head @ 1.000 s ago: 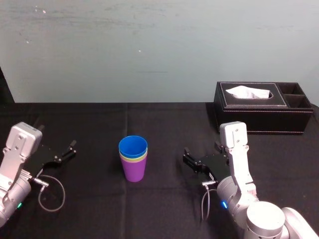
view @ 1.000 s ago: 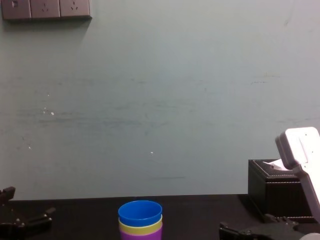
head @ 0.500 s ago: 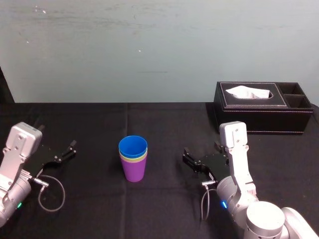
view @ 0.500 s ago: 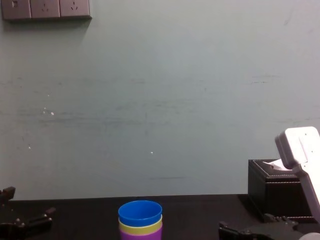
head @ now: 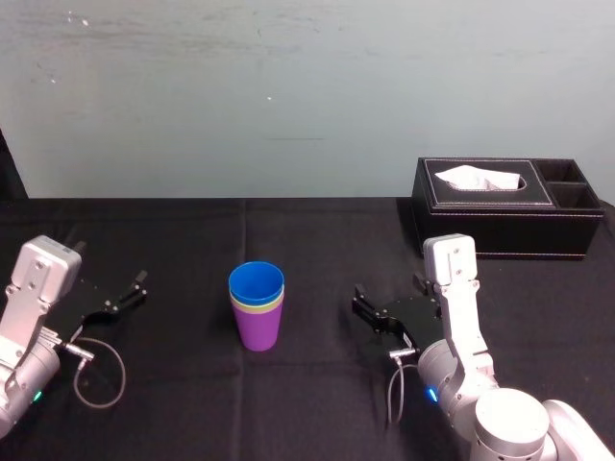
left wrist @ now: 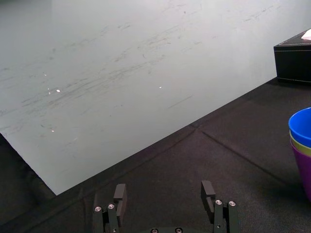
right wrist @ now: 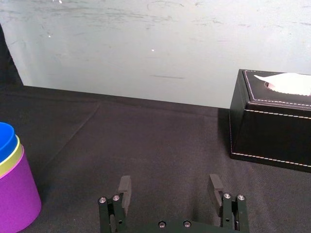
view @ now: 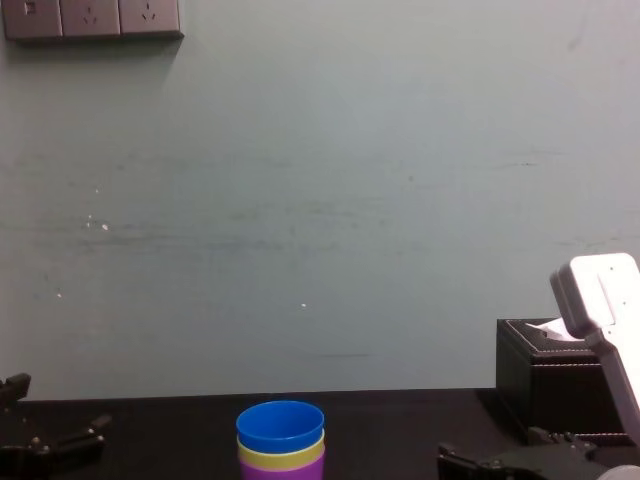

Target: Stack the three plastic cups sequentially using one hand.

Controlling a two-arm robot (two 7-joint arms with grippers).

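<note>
The three plastic cups stand nested upright in one stack at the table's middle: the purple cup [head: 258, 327] at the bottom, the yellow-green cup [head: 256, 307] inside it, the blue cup [head: 257, 283] on top. The stack also appears in the chest view [view: 281, 440], the left wrist view [left wrist: 302, 145] and the right wrist view [right wrist: 13, 189]. My right gripper [head: 370, 312] [right wrist: 170, 187] sits open and empty to the right of the stack, apart from it. Above the table's left side hangs my left gripper [head: 130, 293] [left wrist: 163, 191], open and empty.
A black tissue box [head: 504, 206] with white tissue stands at the back right of the black table [head: 307, 240]. A loose cable [head: 96, 370] loops beside the left arm. A pale wall rises behind the table.
</note>
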